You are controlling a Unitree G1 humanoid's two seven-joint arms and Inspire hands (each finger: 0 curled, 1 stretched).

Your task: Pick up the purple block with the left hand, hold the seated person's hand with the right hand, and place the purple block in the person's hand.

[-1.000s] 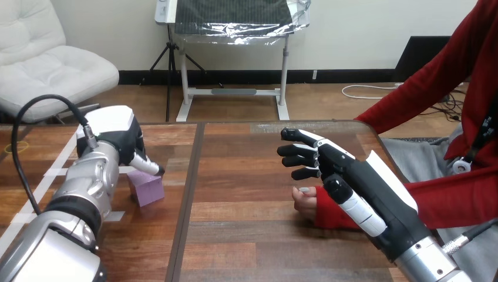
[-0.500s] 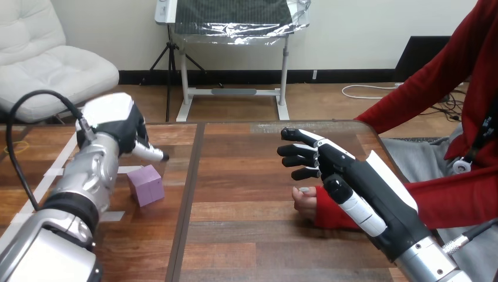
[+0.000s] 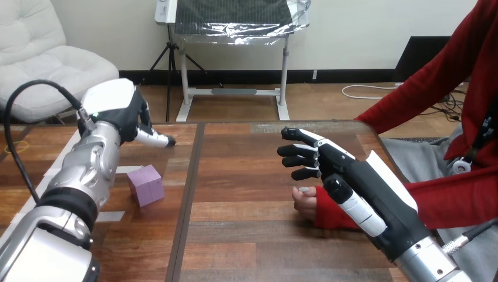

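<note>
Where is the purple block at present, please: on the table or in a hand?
On the table: the block rests on the wood, apart from the left hand beyond it.

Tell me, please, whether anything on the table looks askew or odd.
Only a small thing: the purple cube-shaped block sits flat on the wooden table but turned at an angle to its planks. Nothing looks spilled or damaged.

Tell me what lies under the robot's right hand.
The person's hand rests on the table below the right hand. Part of it, with one fingernail, shows at the view's left of the robot hand. The rest is covered, so whether the two touch cannot be told.
</note>
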